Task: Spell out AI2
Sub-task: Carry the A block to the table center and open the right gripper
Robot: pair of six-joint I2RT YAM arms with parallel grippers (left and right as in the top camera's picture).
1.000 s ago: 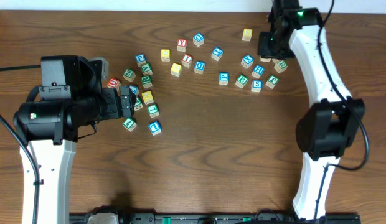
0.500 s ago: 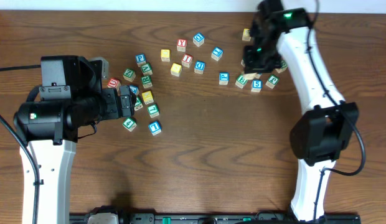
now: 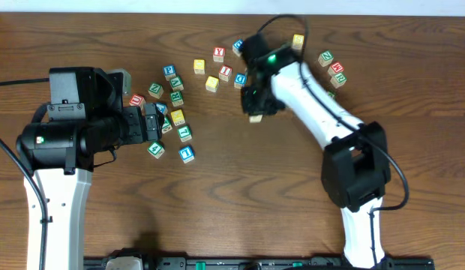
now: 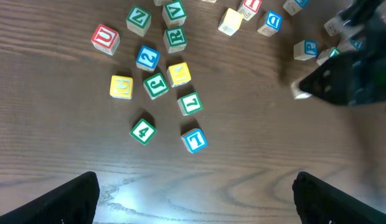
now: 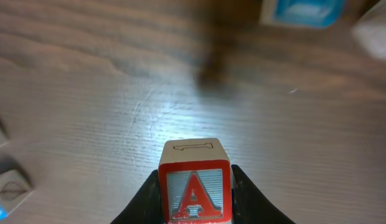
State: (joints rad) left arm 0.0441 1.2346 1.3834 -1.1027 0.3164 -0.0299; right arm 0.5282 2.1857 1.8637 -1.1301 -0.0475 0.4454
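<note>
My right gripper [image 5: 194, 179] is shut on a wooden block with a red letter A [image 5: 193, 194] and holds it just above the bare wood. From overhead it [image 3: 255, 112] hangs near the table's middle, below the loose blocks. My left gripper [image 4: 196, 202] is open and empty, and from overhead it [image 3: 153, 124] sits at the left cluster. A blue 2 block [image 4: 147, 58] lies in that cluster. A blue block whose mark reads as L or 7 [image 4: 193, 140] lies nearest the left fingers and also shows overhead [image 3: 187, 154].
Several letter blocks lie around the blue 2: red U [image 4: 104, 38], green R [image 4: 175, 38], green L [image 4: 190, 103], green 4 [image 4: 143, 130]. More blocks are scattered along the back [image 3: 220, 54] and at the far right [image 3: 337, 73]. The right arm [image 3: 315, 97] covers some of them.
The right arm has swung left from the far-right blocks to the table's middle, carrying the A block. The left arm has not moved.
</note>
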